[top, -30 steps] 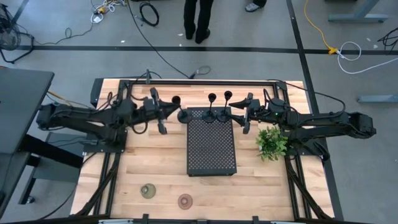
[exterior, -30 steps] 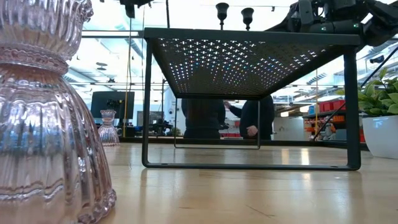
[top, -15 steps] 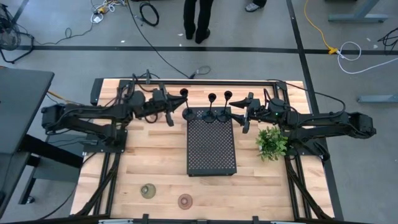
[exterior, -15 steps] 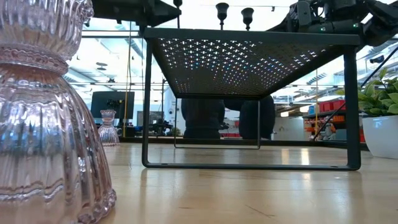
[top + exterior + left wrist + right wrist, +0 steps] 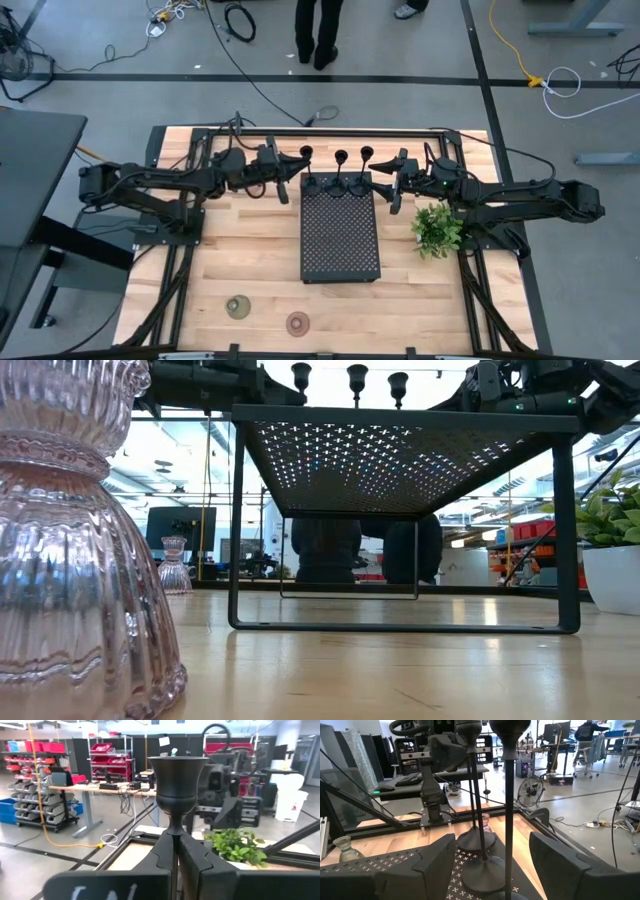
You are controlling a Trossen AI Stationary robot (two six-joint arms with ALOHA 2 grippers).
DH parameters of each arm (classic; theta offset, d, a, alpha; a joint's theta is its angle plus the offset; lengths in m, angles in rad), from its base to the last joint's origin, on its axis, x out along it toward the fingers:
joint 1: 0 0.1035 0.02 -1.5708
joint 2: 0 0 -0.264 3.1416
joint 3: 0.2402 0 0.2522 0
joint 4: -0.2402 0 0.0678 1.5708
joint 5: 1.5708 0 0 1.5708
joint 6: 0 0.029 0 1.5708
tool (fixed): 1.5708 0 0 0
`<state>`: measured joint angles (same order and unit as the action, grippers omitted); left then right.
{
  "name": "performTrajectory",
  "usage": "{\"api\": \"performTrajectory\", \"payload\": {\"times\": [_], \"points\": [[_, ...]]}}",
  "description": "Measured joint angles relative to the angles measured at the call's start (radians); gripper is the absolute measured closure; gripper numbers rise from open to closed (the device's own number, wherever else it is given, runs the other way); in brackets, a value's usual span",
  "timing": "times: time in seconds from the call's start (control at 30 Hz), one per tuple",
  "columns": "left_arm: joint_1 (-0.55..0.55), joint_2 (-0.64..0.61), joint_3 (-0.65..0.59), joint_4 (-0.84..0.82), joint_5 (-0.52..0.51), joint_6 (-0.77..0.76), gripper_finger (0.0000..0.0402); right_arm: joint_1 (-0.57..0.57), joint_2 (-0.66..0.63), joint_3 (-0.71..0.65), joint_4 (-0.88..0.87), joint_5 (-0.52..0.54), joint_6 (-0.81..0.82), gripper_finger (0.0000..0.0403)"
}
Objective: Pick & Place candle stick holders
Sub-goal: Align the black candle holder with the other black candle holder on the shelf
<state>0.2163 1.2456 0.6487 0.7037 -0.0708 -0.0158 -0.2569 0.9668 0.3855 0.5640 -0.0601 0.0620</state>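
Three slim black candle stick holders stand in a row at the far end of the black perforated tray (image 5: 340, 245). My left gripper (image 5: 287, 181) is shut on the leftmost one (image 5: 306, 160), whose cup shows in the left wrist view (image 5: 177, 770). The other two holders (image 5: 341, 170) (image 5: 365, 168) rest by their round bases on the tray. My right gripper (image 5: 393, 190) is open and empty beside the tray's far right corner; its fingers (image 5: 435, 865) stand apart from the nearest stem (image 5: 507, 820). An olive squat holder (image 5: 238, 307) and a pinkish one (image 5: 298, 323) sit near the front edge. My left gripper pinches the black holder's thin stem just below the cup (image 5: 173, 836) between its two fingers. The fingers come level from the table's left and lie across the stem. The holder stands upright, its base (image 5: 312, 184) over the tray's far left corner; whether it rests there I cannot tell.
A small green plant in a white pot (image 5: 436, 228) stands right of the tray, near my right arm. In the low view a pinkish glass holder (image 5: 80, 540) looms close and a smaller one (image 5: 174, 565) stands far off. A person (image 5: 318, 30) stands beyond the table.
My left gripper has gone toward the table's right edge with the black holder, from left of the tray to over its far left corner. The holder has stayed upright and now stands in line with the other two. My right arm has kept still.
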Motion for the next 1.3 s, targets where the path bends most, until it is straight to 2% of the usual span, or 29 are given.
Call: {"api": "performTrajectory", "payload": {"times": [0.57, 0.8, 1.03, 1.3], "points": [[0.029, 0.001, 0.0, 0.003, 0.044, -0.034, 0.0383, 0.0, 0.0, 0.0, 0.0, 0.0, 0.0, 0.0146], [0.028, 0.047, 0.002, 0.047, 0.045, -0.032, 0.0387, 0.0, 0.0, 0.0, 0.003, 0.0, 0.0, 0.0146], [0.03, 0.05, 0.002, 0.053, 0.044, -0.03, 0.0368, 0.0, 0.0, 0.0, -0.003, 0.0, -0.001, 0.0146], [0.03, 0.05, 0.002, 0.049, 0.042, -0.025, 0.0364, 0.0, 0.0, 0.0, -0.003, 0.0, -0.006, 0.0146]]}}
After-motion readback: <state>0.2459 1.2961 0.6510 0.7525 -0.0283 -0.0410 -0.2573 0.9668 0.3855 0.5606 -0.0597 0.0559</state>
